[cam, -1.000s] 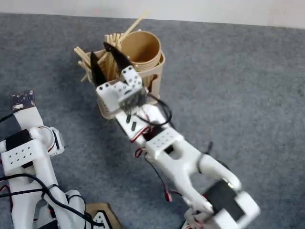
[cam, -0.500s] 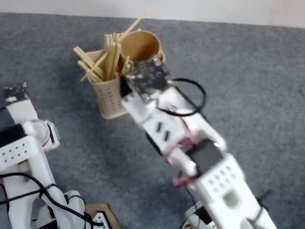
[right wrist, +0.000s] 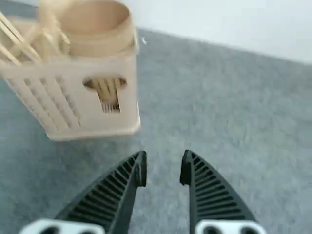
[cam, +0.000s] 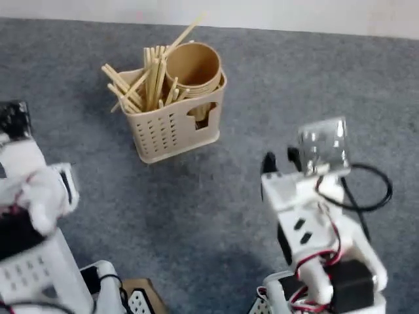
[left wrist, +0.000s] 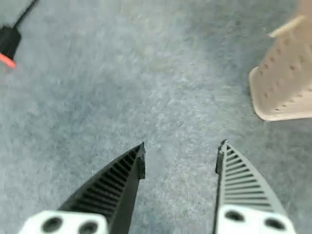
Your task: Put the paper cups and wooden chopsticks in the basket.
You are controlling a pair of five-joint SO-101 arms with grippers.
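Now that the right arm has drawn back: the beige perforated plastic basket (cam: 173, 131) stands uncovered in the high view, upright on the grey carpeted desk (cam: 314, 78).
Cups: the tan paper cups (cam: 193, 65), nested one in another, sit in the basket's compartment on the right arm's side.
Chopsticks: the pale wooden chopsticks (cam: 141, 82) stand bunched in the other compartment, several leaning out over the rim.
Right gripper (right wrist: 163, 168): its fingers are a narrow gap apart and hold nothing. It hovers over bare desk, facing the basket (right wrist: 63, 107).
Left gripper (left wrist: 181, 158): its fingers are spread wider and hold nothing. It is well above the desk, with a corner of the basket (left wrist: 287, 83) off to one side.
Change: a second ago the right gripper hung at the basket's rim among the chopsticks. It has since swung away to its own side, well apart from the basket.
Meaning: every cup and chopstick seen lies in the basket, so the task looks finished and the retreat reads as a return to rest.
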